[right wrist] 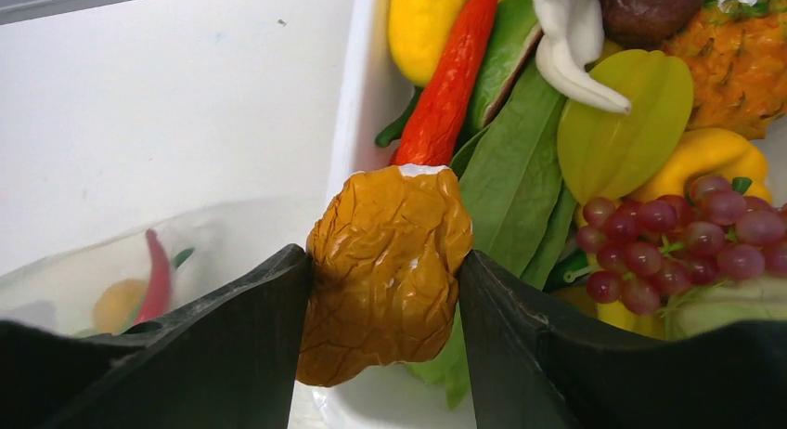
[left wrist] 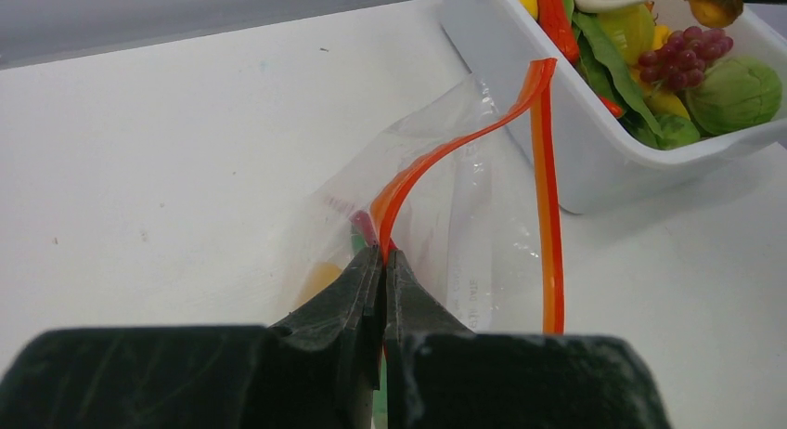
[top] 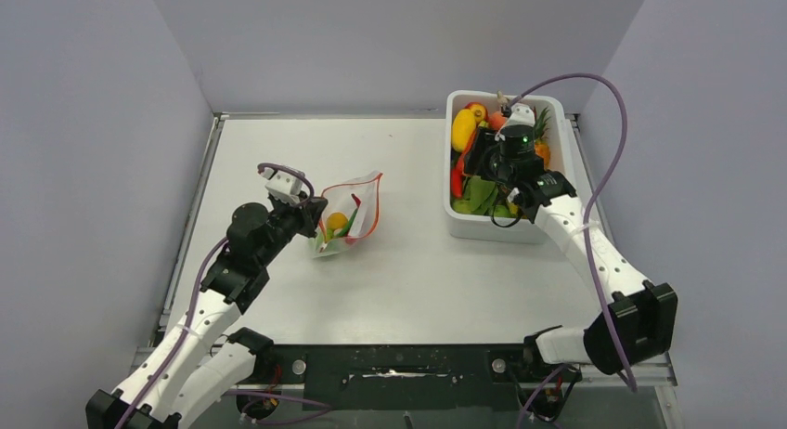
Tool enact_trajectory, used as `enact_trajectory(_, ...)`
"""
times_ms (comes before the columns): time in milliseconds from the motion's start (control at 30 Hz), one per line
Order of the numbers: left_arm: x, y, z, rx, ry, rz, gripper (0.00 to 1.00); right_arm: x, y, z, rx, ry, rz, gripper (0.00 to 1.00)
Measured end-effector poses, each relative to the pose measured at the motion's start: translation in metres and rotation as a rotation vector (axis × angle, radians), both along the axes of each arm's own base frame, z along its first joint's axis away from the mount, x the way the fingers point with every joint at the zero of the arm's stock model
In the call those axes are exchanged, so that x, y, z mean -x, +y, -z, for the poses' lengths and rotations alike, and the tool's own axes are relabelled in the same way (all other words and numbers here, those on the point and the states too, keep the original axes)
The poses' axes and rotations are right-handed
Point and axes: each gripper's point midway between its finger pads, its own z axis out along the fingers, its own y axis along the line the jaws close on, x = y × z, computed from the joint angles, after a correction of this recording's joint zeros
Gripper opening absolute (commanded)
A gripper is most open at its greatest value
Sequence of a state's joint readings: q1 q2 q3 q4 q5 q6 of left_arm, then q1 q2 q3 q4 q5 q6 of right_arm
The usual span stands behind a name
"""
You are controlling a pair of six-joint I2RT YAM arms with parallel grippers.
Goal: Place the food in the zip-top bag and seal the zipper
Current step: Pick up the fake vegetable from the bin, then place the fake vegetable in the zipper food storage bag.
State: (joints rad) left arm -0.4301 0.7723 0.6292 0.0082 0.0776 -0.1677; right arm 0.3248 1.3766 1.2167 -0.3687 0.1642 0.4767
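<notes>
**White table point(top: 418, 280), grey walls point(top: 390, 39): one brown piece point(right wrist: 385, 262) in the grip, the bag point(top: 357, 211) held open**

The table lies bare between plain walls. A white tub point(top: 492, 227) sits at its far right corner, and the bag lies left of its middle, well apart from the tub. We see the left gripper point(left wrist: 383, 262) clenched on the bag's rim, jaws pressed together on the zipper point(left wrist: 548, 215) where the red-orange strip bends. Beyond that pinch the strip's two sides stand apart, so the mouth gapes toward the tub. Inside the bag we make out a yellow-orange piece point(top: 337, 221) and a small chili point(right wrist: 158, 262).

The right gripper point(right wrist: 385, 290) grasps the brown, wrinkled piece between its fingers point(right wrist: 232, 336), over the tub's left wall. The rest of the food point(right wrist: 612, 141) lies heaped in the tub: a long chili point(right wrist: 445, 95), green leaves, grapes and more.

We judge the step in hand to be loading, with this piece picked and ready to travel. The next move calls for carrying it across the table to the bag's mouth, lining it up with the gap between the zipper's sides, and letting go only once it is inside. The film is limp, so a nudge could fold the mouth shut, and the left pinch has to hold. With so much left in the tub, we think sealing is far off.
</notes>
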Motion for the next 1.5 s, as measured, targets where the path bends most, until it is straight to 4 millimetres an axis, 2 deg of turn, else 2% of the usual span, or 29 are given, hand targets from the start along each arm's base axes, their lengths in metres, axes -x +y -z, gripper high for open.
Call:
enact_trajectory(100,-0.002,-0.002,0.002,0.021,0.027,-0.005,0.0,0.02,0.011,-0.014,-0.028,-0.029,-0.055,0.51)
enact_trajectory(233,-0.006,-0.006,0.001,0.045,0.053,-0.008,0.0,0.042,0.038,-0.027,-0.07,-0.058,-0.158,0.51)
enact_trajectory(433,-0.013,-0.008,0.001,0.041,0.069,-0.016,0.0,0.072,0.094,-0.036,-0.15,-0.066,-0.335,0.51)
enact_trajectory(767,-0.016,-0.009,-0.003,0.069,0.089,-0.024,0.0,0.111,0.171,-0.049,-0.267,-0.061,-0.533,0.52)
enact_trajectory(933,-0.014,-0.011,-0.004,0.081,0.095,-0.015,0.0,0.117,0.205,-0.041,-0.302,-0.015,-0.579,0.52)
enact_trajectory(1133,-0.012,-0.013,-0.01,0.105,0.086,-0.003,0.0,0.114,0.234,-0.032,-0.321,0.041,-0.598,0.53)
enact_trajectory(1300,-0.01,-0.015,-0.012,0.116,0.088,0.006,0.0,0.111,0.248,-0.021,-0.325,0.075,-0.596,0.55)
enact_trajectory(1500,-0.007,-0.018,-0.012,0.121,0.09,0.028,0.0,0.098,0.257,-0.01,-0.308,0.092,-0.566,0.57)
